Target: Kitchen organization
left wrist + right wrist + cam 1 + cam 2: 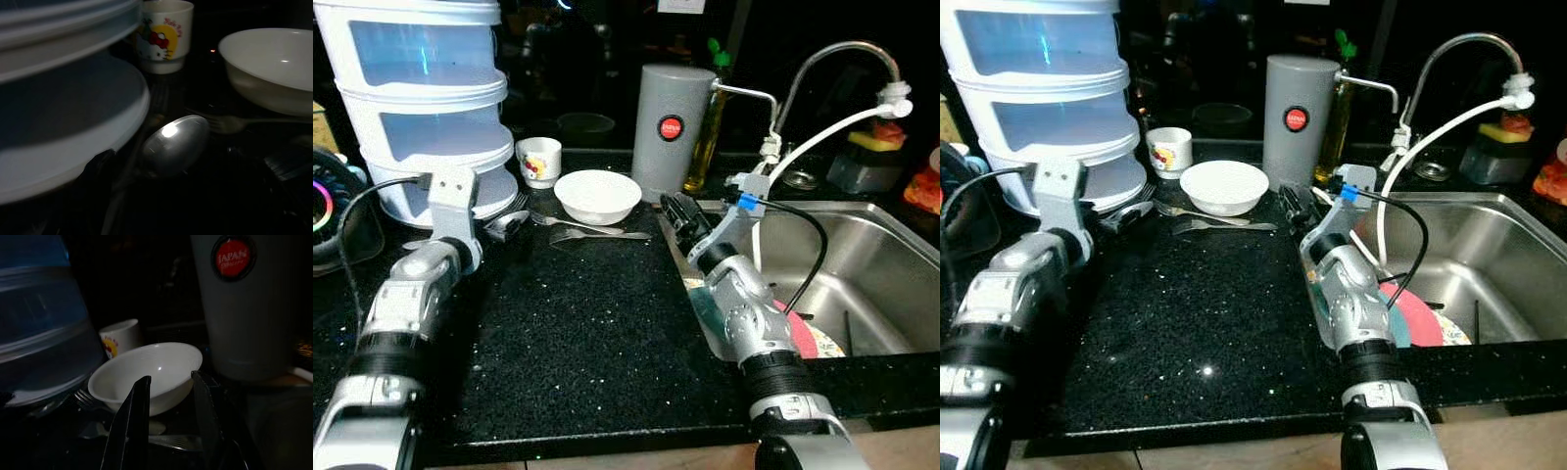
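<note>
A black speckled counter (pixel 578 333) runs in front of the robot, with a steel sink (pixel 862 284) at about 3 o'clock. The white bowl (pixel 597 195) sits toward 12 o'clock on the counter, upright. Behind it at 11 o'clock stands a small white cup (pixel 538 161) with a cartoon print, and at 1 o'clock a tall grey canister (pixel 673 130) with a red round label. At 10 o'clock rises a stack of white tubs (pixel 426 98).

The right gripper (pixel 171 406) hovers low over the counter just beside the sink's edge, its two black fingers (pixel 132 426) spread apart. In the right wrist view the bowl lies straight ahead of the gap between them, near but not touching. A fork (pixel 592 229) lies flat on the counter just in front of the bowl, between bowl and gripper, and another piece of cutlery lies beside it.

The left gripper (pixel 509 225) reaches in beside the bottom tub. I cannot tell whether its fingers are spread or closed. In the left wrist view a shiny spoon (pixel 173 144) lies just ahead of it, close against the tub's rim, with the cup at 12 o'clock beyond and the bowl at 2 o'clock.

In the sink lie a pink plate (pixel 808 338) and a teal one, under a curved tap (pixel 842 69).
</note>
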Available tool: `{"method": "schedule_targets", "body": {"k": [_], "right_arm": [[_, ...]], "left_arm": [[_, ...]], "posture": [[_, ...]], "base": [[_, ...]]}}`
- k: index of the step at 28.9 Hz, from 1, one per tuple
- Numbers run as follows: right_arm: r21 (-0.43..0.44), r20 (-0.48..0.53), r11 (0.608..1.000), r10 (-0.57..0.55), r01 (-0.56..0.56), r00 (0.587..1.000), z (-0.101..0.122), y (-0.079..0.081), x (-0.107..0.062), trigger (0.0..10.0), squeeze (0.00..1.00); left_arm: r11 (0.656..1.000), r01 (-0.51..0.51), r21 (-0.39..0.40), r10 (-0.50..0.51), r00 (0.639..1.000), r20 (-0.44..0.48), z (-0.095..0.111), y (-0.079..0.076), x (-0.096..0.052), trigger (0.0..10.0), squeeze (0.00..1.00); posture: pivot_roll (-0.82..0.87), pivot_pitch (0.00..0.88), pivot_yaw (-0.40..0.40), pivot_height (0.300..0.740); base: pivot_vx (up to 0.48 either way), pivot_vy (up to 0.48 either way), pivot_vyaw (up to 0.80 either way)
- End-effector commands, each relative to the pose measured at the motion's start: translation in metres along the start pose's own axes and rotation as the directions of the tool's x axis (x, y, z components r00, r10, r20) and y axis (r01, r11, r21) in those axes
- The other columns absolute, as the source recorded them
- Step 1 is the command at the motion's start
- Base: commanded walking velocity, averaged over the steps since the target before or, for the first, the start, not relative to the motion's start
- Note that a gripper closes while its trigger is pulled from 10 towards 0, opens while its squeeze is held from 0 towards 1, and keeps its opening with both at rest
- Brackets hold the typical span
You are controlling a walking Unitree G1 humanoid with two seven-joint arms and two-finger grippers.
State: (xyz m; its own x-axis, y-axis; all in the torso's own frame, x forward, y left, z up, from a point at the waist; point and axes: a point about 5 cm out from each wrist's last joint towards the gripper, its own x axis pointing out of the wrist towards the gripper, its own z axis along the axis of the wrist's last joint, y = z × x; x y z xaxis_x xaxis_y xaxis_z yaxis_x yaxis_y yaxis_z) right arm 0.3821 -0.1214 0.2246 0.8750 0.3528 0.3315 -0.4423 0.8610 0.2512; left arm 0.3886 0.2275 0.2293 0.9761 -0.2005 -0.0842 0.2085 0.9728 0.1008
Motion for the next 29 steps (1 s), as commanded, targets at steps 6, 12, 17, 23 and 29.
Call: {"method": "schedule_targets", "body": {"k": [6,12,17,23,29], "right_arm": [[0.004,-0.016,1.000,0.003,-0.002,1.000,-0.001,0.001,0.000,10.0,0.00],[0.007,-0.019,1.000,-0.003,0.003,1.000,-0.002,0.000,-0.004,10.0,0.00],[0.002,-0.021,1.000,-0.007,0.007,1.000,-0.001,0.000,-0.008,10.0,0.00],[-0.012,-0.021,1.000,-0.007,0.007,1.000,0.002,0.000,-0.010,10.0,0.00],[-0.018,-0.023,1.000,-0.006,0.005,1.000,0.003,0.000,-0.011,10.0,0.00]], "left_arm": [[0.998,-0.028,0.060,0.031,0.999,-0.039,0.002,0.016,0.005,10.0,0.00],[0.996,-0.059,0.071,0.062,0.997,-0.050,0.009,0.029,0.006,10.0,0.00],[0.998,-0.049,0.048,0.052,0.996,-0.069,0.009,0.032,0.006,10.0,0.00],[1.000,-0.029,0.012,0.030,0.990,-0.135,-0.001,0.027,0.009,10.0,0.00],[1.000,-0.008,0.007,0.009,0.985,-0.174,-0.005,0.021,0.012,10.0,0.00]], "posture": [[0.07,0.057,-0.043,0.740],[0.07,0.090,-0.029,0.740],[0.06,0.115,-0.019,0.740],[0.04,0.136,-0.015,0.740],[0.05,0.146,-0.012,0.740]], "base": [[0.000,0.000,0.00],[0.000,0.000,0.00],[0.000,0.000,0.00],[0.000,0.000,0.00],[0.000,0.000,0.00]]}}
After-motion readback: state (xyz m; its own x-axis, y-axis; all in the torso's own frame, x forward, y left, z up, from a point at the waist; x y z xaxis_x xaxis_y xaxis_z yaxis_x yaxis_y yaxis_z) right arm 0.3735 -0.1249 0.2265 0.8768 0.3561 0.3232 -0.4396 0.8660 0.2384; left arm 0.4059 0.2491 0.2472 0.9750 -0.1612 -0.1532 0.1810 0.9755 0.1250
